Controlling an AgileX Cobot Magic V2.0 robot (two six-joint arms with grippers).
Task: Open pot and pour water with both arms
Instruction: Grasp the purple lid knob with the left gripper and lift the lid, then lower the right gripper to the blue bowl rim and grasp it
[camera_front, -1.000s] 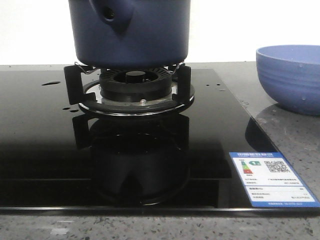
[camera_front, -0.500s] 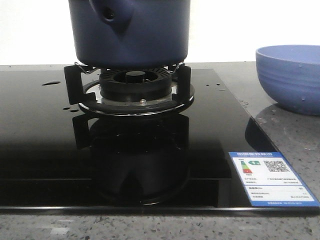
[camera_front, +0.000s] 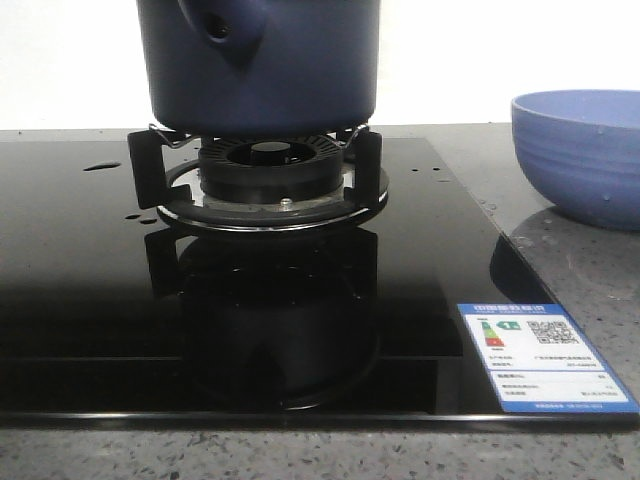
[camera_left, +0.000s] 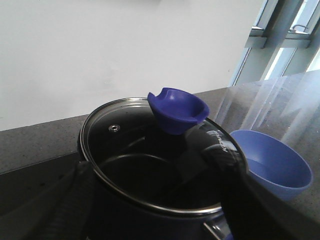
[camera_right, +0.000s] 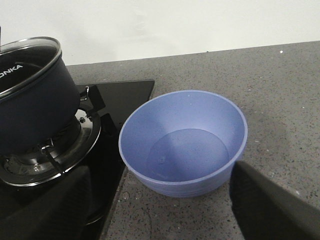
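The dark navy-blue round pot (camera_front: 260, 65), top centre of the front view, sits on the black burner stand (camera_front: 258, 180), its glass lid (camera_left: 160, 155) on: nothing opened or poured. The light blue ribbed bowl (camera_right: 183, 141) waits right. Both grippers' fingers look spread, holding nothing.

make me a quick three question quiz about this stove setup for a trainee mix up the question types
1. True or false: the glass lid is on the pot.
2. Multiple choice: the pot stands on (A) the stone counter, (B) the burner grate, (C) the light blue bowl.
3. Short answer: in the front view, on which side of the pot is the light blue bowl?

Key
1. True. The lid with its blue knob covers the rim.
2. B.
3. On the right, on the grey counter beside the black cooktop.
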